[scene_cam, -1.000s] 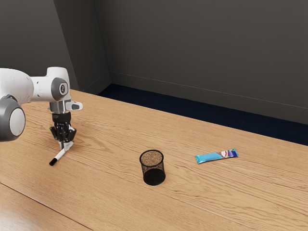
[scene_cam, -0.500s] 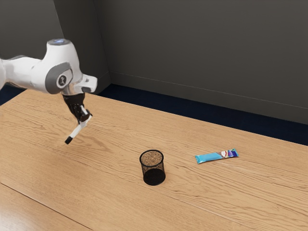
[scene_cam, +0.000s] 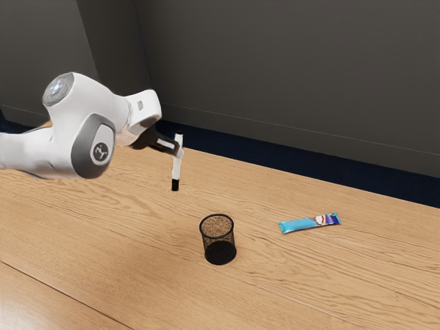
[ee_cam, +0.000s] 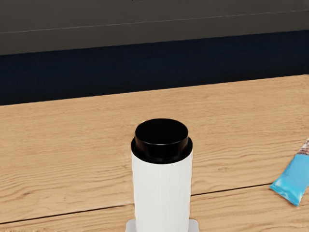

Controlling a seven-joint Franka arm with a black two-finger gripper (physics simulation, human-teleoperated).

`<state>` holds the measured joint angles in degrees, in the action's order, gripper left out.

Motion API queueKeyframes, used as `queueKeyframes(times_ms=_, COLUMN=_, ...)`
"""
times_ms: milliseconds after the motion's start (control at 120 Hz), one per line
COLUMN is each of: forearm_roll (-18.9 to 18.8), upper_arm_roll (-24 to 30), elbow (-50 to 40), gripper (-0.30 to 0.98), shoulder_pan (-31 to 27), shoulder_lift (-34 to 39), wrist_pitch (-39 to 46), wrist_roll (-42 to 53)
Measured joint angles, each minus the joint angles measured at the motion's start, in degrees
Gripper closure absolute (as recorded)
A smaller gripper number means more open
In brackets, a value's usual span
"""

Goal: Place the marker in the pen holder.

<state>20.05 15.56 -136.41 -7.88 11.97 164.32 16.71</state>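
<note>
Marker (scene_cam: pixel 177 166) and hand (scene_cam: pixel 180 152) are hanging together above the tabletop (scene_cam: pixel 323 282), left of centre in the exterior view. The hand is gripping the white barrel from both sides, and the marker is standing nearly upright in the grip, one black end pointing up and the other pointing down. The white arm (scene_cam: pixel 86 120) is reaching in from the exterior view's left, with the hand tilting outward toward the frame's middle. The pen holder (scene_cam: pixel 220 250), a round black mesh cup, is standing upright on the wooden tabletop in the lower middle of the frame; the marker is hovering apart from it, up and to the exterior view's left. A blue-wrapped bar (scene_cam: pixel 301 224) is lying flat right of centre, well apart from the hand. Behind the tabletop, a dark grey wall (scene_cam: pixel 295 75) is rising above a navy floor (scene_cam: pixel 275 156).
</note>
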Motion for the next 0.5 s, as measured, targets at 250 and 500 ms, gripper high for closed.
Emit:
queueKeyframes(times_ms=250, forearm_roll=8.7, upper_arm_roll=4.2, elbow=-0.6, gripper=0.79, shoulder_pan=0.2, shoulder_lift=-2.5, wrist_pitch=3.3, wrist_roll=-1.2)
queueKeyframes(times_ms=500, forearm_roll=9.7, upper_arm_roll=4.8, elbow=-0.3, gripper=0.79, shoulder_pan=1.6, shoulder_lift=-6.1, wrist_pitch=5.7, wrist_roll=-1.7)
